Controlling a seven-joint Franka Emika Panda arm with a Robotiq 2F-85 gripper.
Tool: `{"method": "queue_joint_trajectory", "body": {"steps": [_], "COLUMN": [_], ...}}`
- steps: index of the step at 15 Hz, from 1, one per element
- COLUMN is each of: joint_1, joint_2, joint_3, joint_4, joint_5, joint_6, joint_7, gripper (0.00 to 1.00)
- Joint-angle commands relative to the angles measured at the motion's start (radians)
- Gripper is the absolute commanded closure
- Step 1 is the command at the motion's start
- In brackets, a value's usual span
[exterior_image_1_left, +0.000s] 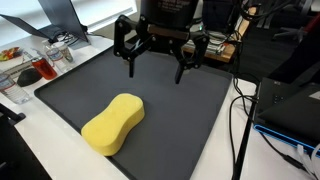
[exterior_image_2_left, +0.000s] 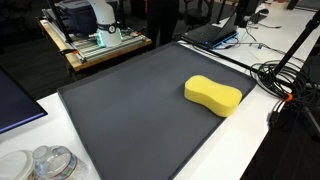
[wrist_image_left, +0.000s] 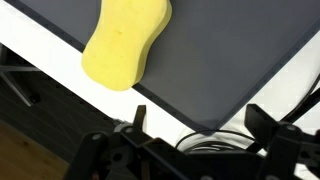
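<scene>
At top centre of an exterior view, the gripper (exterior_image_1_left: 156, 72) is seen above the far part of the black mat (exterior_image_1_left: 190, 120), fingers spread fully, nothing held or touched. The yellow sponge (exterior_image_1_left: 113, 124) is seen at lower centre-left, well apart from it. In an exterior view with the sponge (exterior_image_2_left: 213, 95) right of centre, the gripper is partly shown at the top edge; a white robot arm in the background appears only there. In the wrist view, the sponge (wrist_image_left: 125, 42) is placed upper left, one end at the mat edge, bare mat (wrist_image_left: 230, 60) beside it.
</scene>
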Motion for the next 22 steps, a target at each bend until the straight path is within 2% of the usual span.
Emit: {"method": "queue_joint_trajectory", "body": {"steps": [1, 6, 10, 13, 17, 22], "joint_1": [0.000, 0.080, 0.104, 0.100, 0.060, 0.044], "joint_2": [0.000, 0.056, 0.066, 0.032, -0.044, -0.166], "joint_3": [0.000, -0.040, -0.036, -0.039, -0.028, -0.065], "joint_4": [0.000, 0.037, -0.015, -0.125, -0.321, -0.557], "joint_5": [0.000, -0.137, -0.150, -0.152, -0.127, -0.118], "joint_6": [0.000, 0.054, 0.107, 0.201, 0.372, 0.541], "joint_7": [0.002, 0.097, 0.171, 0.235, 0.272, 0.324], "gripper": [0.00, 0.00, 0.00, 0.00, 0.00, 0.00]}}
